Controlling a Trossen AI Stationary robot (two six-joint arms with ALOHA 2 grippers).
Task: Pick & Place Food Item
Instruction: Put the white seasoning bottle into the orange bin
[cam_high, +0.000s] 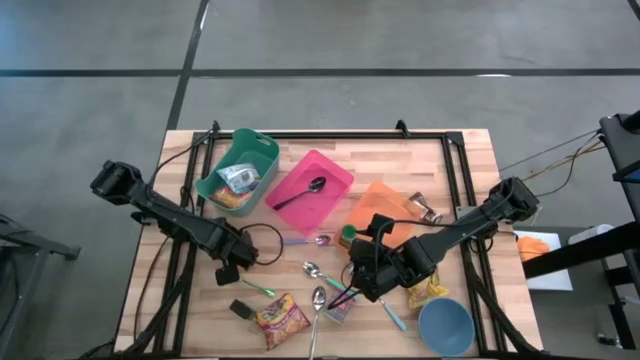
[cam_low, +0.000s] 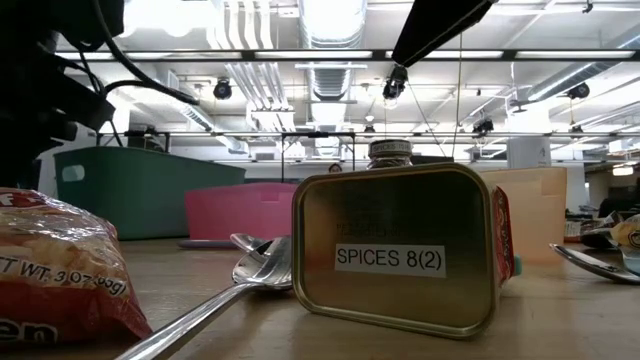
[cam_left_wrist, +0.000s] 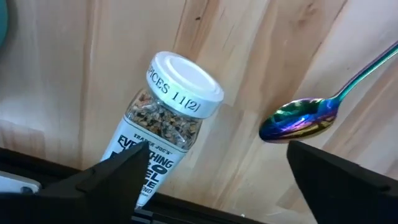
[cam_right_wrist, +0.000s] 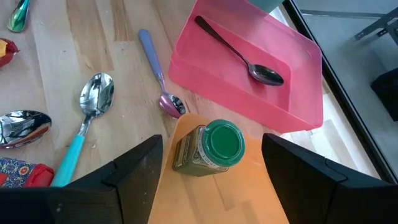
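A spice jar (cam_left_wrist: 163, 124) with a white lid lies on its side on the wooden table, seen in the left wrist view. My left gripper (cam_left_wrist: 217, 180) points down over it, open, at the table's left middle (cam_high: 232, 265). A jar with a green lid (cam_right_wrist: 211, 146) stands upright on the near-left corner of the orange tray (cam_right_wrist: 205, 193). My right gripper (cam_right_wrist: 211, 177) hovers open above and short of it, one finger to each side (cam_high: 358, 262). The teal bin (cam_high: 238, 170) holds food packets. My left gripper has one finger (cam_left_wrist: 121, 174) in front of the labelled body (cam_left_wrist: 140, 152) of the lying spice jar. Whether it touches the jar, I cannot tell. The other finger stands well clear of it, and the jar rests on the table.
A pink tray (cam_high: 310, 190) holds a dark spoon (cam_right_wrist: 239, 53). Several spoons (cam_right_wrist: 87, 118) and a rainbow spoon (cam_left_wrist: 301, 119) lie between the arms. A spice tin (cam_low: 400, 255), snack packets (cam_high: 280, 318), a yellow packet (cam_high: 428, 292) and a blue bowl (cam_high: 445, 325) sit near the front.
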